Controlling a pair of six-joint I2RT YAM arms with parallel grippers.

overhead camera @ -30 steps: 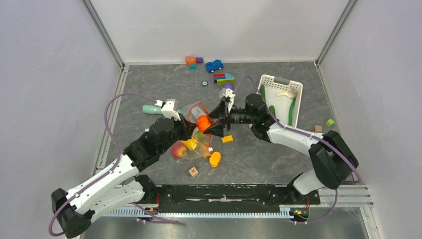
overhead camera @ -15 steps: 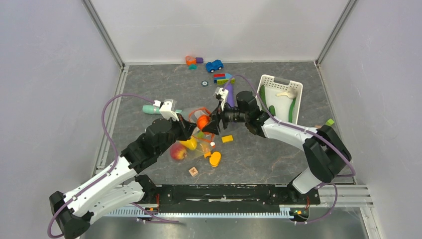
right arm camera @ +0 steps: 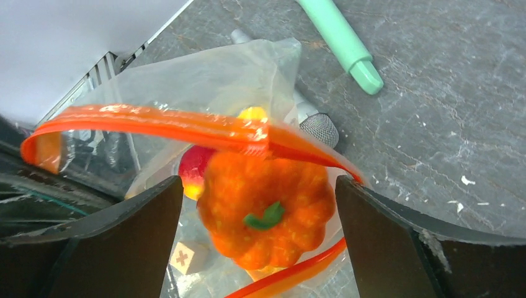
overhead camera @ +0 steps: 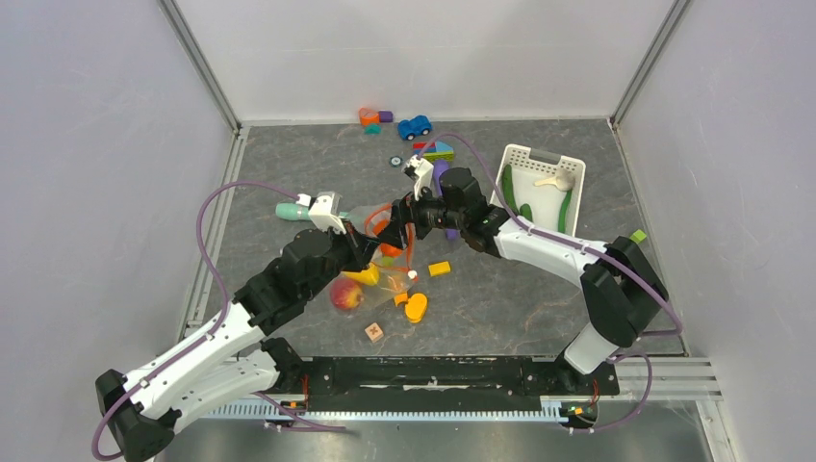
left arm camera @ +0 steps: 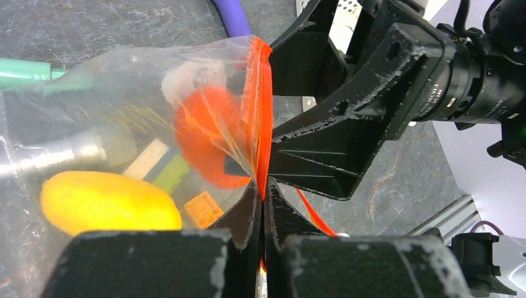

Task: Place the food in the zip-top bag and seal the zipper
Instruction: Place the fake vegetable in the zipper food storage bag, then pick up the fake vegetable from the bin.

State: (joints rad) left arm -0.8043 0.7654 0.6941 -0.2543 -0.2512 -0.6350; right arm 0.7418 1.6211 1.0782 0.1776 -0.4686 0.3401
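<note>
Rt arm has swung in toward the far left since a sec ago and its claw has spread. The orange pumpkin (right arm camera: 267, 214), gripped at the bag's edge back then, now sits in the mouth of the zip-top bag (left arm camera: 124, 81), between the two lips of the zipper (right arm camera: 155, 124). Thru the plastic in the left wrist view it's blurred. Right gripper (overhead camera: 402, 224) has its fingers wide apart either side of the pumpkin; can't tell if either pad touches it. Left gripper (left arm camera: 262, 198) is pinched tight on the zipper.

Yellow squash (left arm camera: 108, 202) is inside the bag. Red fruit (overhead camera: 346, 294) shows thru the plastic; in or under, can't tell. Bag lies mid-table (overhead camera: 500, 289) btwn the arms.

Teal tool (overhead camera: 289, 212) is just left of the bag, purple tool (overhead camera: 442, 178) by the rt wrist. White basket (overhead camera: 515, 154) at far right holds green cucumbers (overhead camera: 565, 212) and a whitish spoon.
</note>
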